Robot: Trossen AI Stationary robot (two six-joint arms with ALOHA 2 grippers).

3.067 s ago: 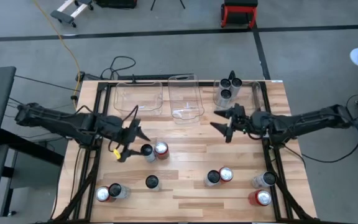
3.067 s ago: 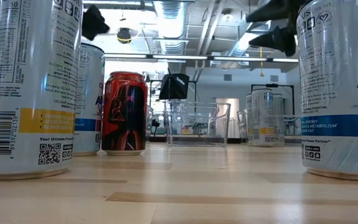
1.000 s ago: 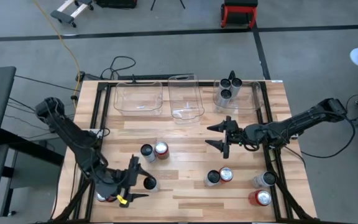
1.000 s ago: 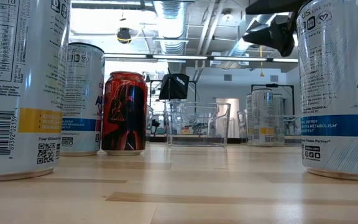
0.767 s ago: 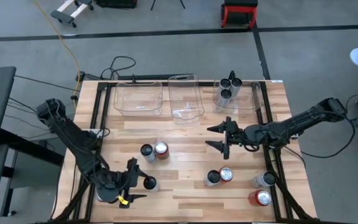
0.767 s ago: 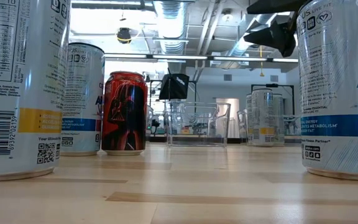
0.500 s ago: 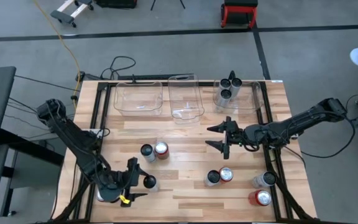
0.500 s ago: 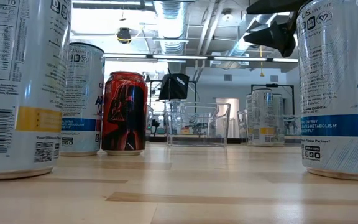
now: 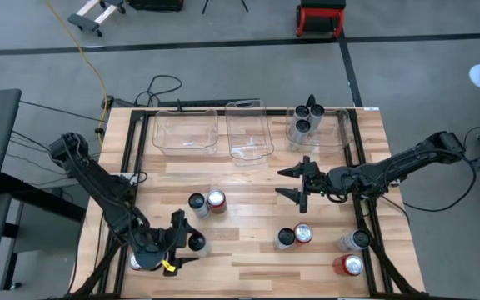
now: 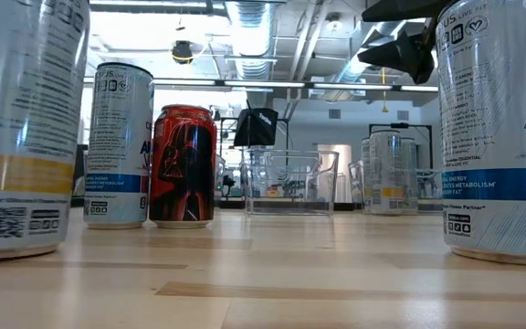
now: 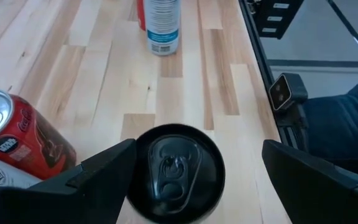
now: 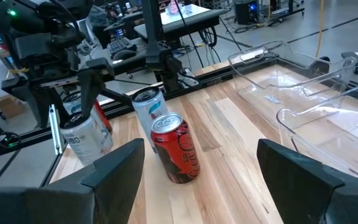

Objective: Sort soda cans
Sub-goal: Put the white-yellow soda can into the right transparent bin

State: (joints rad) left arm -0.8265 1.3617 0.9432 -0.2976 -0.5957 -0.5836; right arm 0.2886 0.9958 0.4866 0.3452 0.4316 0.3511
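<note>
The left gripper [image 11: 194, 171] hangs over the table's near left corner, fingers apart either side of an upright dark-topped can [image 11: 178, 172] directly below, far nearer than the right gripper [image 9: 297, 184], also spread

Three bins [image 9: 248, 129] are sitting along the table's [image 9: 248, 254] upper edge in the high view, the rightmost holding cans [image 9: 303, 117]. More cans are standing scattered across the lower half: a pair [image 9: 207, 202] centre-left, others [image 9: 346, 252] lower right.
</note>
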